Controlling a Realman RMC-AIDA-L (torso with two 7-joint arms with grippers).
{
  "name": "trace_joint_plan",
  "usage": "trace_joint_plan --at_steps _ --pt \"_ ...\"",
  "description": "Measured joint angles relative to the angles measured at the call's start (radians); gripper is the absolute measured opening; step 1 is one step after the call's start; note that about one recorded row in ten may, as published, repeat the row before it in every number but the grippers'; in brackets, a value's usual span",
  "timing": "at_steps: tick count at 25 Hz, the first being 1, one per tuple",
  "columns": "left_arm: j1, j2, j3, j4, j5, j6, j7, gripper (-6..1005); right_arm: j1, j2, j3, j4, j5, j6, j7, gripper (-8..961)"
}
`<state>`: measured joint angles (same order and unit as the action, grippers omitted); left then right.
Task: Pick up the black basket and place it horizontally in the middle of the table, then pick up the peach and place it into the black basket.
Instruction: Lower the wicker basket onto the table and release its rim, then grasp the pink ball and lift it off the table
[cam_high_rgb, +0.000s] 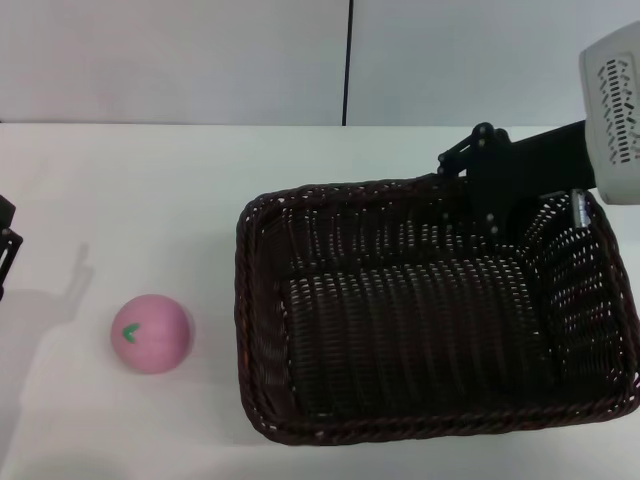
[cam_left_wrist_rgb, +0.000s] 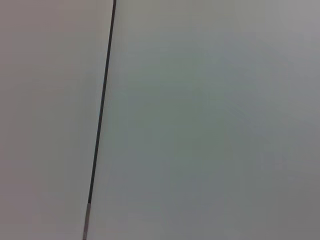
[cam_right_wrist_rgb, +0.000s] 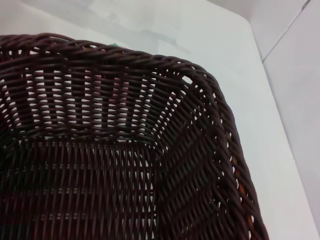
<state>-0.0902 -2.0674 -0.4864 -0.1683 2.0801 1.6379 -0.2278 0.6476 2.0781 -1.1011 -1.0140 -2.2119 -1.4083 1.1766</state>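
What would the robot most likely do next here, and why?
Probably the right gripper, which reaches over the far right rim of the black basket, would lift away, as it is already opening, and leave the basket where it is. It lies lengthwise but on the right part of the table, not in the middle. The peach waits on the table beside it, untouched. The left gripper sits at the left edge.

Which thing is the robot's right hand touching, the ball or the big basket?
The basket. The right gripper reaches over its far rim at the right end. The pink peach sits alone on the table, left of the basket, with nothing touching it.
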Motion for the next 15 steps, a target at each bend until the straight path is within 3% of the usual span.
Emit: trace_joint_plan --at_steps 3,8,9,14,15 --pt "0.003 0.002 0.001 0.004 0.000 0.003 -0.002 704 -0.008 0.002 -0.003 -0.001 0.001 0.009 0.007 282" --pt "0.003 0.004 0.006 0.013 0.000 0.005 -0.026 700 -0.054 0.001 0.005 -0.026 0.084 0.028 0.015 502" --pt "0.003 0.005 0.012 0.022 0.000 0.005 -0.057 700 -0.054 0.001 0.005 -0.026 0.084 0.028 0.015 505" --pt "-0.024 0.008 0.089 0.134 0.001 0.057 -0.188 696 -0.161 0.000 0.049 -0.100 0.301 0.025 0.017 521" --pt "-0.038 0.010 0.137 0.203 0.001 0.100 -0.266 695 -0.218 0.000 0.070 -0.108 0.465 0.021 0.018 525"
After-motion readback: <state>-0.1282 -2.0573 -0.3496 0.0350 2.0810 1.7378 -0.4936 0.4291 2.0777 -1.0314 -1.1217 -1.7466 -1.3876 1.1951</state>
